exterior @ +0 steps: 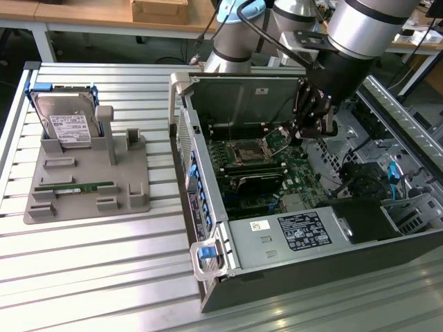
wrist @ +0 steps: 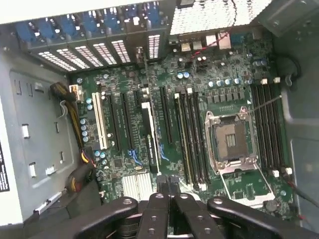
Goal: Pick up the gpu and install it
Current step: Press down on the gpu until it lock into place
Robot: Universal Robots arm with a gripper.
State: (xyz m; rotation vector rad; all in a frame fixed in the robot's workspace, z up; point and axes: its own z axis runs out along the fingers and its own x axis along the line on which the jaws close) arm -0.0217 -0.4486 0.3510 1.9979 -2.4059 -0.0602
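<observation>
GPU (wrist: 149, 139): standing on edge in an expansion slot, across the memory slots from the CPU socket (wrist: 228, 142). Seen in the exterior view as a dark slab (exterior: 255, 181) just beside that socket. Long axis parallel to the memory slots and to the socket's long side. Judged already seated.

Gripper (wrist: 168, 183): jaws fully closed, holding nothing. Raised clear of the board (exterior: 309, 131), apart from the card. Tips roughly in line with the card's end, the card lying ahead along its own length.
</observation>
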